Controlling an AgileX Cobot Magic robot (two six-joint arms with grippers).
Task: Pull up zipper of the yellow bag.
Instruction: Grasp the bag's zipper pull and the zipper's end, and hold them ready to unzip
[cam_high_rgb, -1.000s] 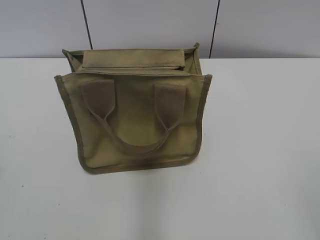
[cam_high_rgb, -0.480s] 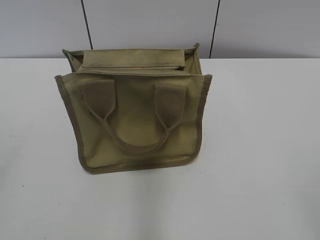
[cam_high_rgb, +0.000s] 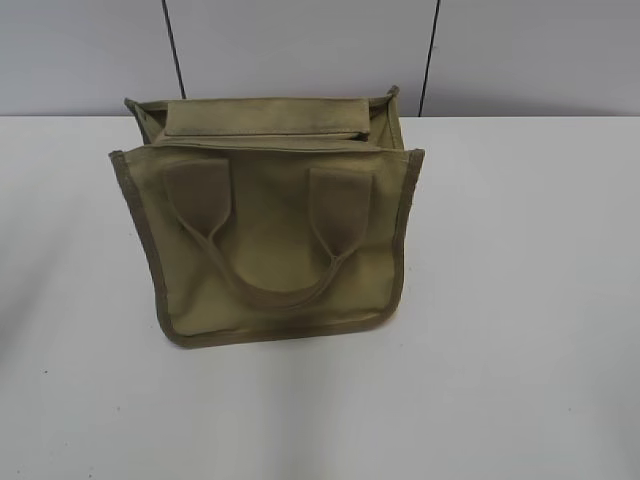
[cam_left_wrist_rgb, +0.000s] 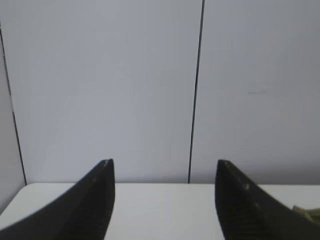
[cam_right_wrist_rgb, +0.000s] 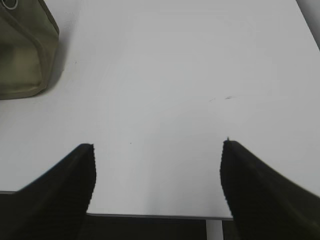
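The yellow bag (cam_high_rgb: 270, 225), an olive-khaki canvas tote with darker trim, stands in the middle of the white table, its webbing handle hanging down the near face. The zipper (cam_high_rgb: 262, 136) runs as a thin line along the top panel; its metal pull tab does not show. Neither gripper shows in the exterior view. My left gripper (cam_left_wrist_rgb: 164, 167) is open and empty, facing the back wall; a bit of the bag (cam_left_wrist_rgb: 306, 212) shows at the lower right. My right gripper (cam_right_wrist_rgb: 157, 145) is open and empty above the table's near edge, with the bag's corner (cam_right_wrist_rgb: 25, 55) at the upper left.
The white table (cam_high_rgb: 520, 300) spreads on both sides of the bag. A grey panelled wall (cam_high_rgb: 300, 50) with dark seams stands right behind it. The table's front edge (cam_right_wrist_rgb: 155, 216) shows in the right wrist view.
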